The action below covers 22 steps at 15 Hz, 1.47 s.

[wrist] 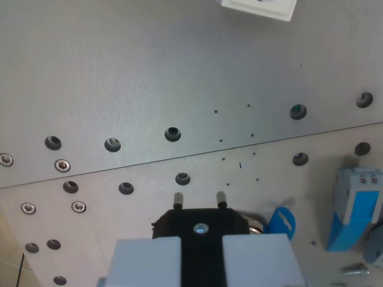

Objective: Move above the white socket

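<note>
Grey brushed-metal plates with rows of round holes [173, 134] fill the wrist view, and the white square plastic socket [258, 8] sits at the far edge, right of centre, cut off by the frame so its facing and long axis cannot be told. At the near edge the pale-grey gripper [201, 254] is clenched on a black plug with two metal prongs [200, 222] pointing away toward the far side. Since the socket lies far ahead and slightly right, a straight-ahead advance would likely stop left of it, and a low approach might scrape the prongs along the plates.
</note>
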### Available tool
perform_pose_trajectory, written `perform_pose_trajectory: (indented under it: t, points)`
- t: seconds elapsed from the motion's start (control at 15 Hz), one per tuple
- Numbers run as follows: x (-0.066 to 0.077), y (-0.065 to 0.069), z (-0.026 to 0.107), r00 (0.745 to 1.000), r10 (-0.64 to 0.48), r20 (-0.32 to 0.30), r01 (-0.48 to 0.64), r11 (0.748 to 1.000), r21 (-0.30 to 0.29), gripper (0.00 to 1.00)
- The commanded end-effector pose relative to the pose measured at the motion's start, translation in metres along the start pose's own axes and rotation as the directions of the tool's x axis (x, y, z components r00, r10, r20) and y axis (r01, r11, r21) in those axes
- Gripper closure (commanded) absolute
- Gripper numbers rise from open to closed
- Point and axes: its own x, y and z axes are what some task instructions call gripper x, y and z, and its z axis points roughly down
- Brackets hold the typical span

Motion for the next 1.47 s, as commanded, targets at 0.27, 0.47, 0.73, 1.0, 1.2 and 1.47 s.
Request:
perform_pose_trajectory:
  t: [0.27, 0.47, 0.73, 1.0, 1.2, 1.47]
  points:
    - [0.0, 0.0, 0.0, 1.0, 0.001, 0.0, -0.001, 1.0, 0.0, 1.0]
    - [0.0, 0.0, 0.001, 1.0, 0.004, -0.001, -0.004, 1.0, 0.0, 1.0]
    - [0.001, 0.001, 0.003, 1.0, 0.016, -0.003, -0.016, 1.0, 0.0, 1.0]
    - [0.004, 0.003, 0.008, 0.999, 0.034, -0.016, -0.034, 0.999, 0.001, 1.0]
    - [0.007, 0.006, 0.014, 0.999, 0.048, -0.023, -0.048, 0.999, 0.0, 1.0]
    - [0.012, 0.01, 0.024, 0.997, 0.067, -0.028, -0.068, 0.998, -0.004, 1.0]
